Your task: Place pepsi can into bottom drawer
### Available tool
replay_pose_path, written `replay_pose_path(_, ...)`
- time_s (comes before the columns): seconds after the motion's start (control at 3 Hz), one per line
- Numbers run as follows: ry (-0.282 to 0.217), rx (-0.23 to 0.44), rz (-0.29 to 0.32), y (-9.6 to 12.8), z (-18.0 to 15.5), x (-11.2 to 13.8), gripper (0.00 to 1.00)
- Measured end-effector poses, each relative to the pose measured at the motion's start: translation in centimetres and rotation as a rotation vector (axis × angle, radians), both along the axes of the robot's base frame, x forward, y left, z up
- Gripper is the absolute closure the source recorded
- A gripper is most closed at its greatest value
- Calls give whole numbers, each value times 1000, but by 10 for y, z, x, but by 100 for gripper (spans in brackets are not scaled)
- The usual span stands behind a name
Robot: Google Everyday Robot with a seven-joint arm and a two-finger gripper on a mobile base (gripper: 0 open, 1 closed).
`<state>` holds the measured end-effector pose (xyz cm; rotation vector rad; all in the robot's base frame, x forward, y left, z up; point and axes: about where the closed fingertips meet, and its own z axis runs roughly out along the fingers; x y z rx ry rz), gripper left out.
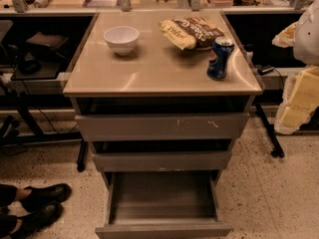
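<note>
As it seems, end effector hanging, right

Cabinet top w/ bowl, chip bag, pepsi can.

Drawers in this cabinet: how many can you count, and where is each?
3. The top drawer, with pale scratches, sits under the tabletop; the middle drawer below it; the bottom drawer lowest, pulled open. None seems hidden. The gripper hangs at the right edge.

Speckled terrazzo floor — dark desks behind, warm dim light.
</note>
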<state>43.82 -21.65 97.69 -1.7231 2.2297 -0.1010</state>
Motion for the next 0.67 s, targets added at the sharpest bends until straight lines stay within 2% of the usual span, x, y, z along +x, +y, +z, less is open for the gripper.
replay_pose_path(0.33,0,0,0,0,0,0,0)
replay_pose_path(0.67,12,25,40,3,2,28,0)
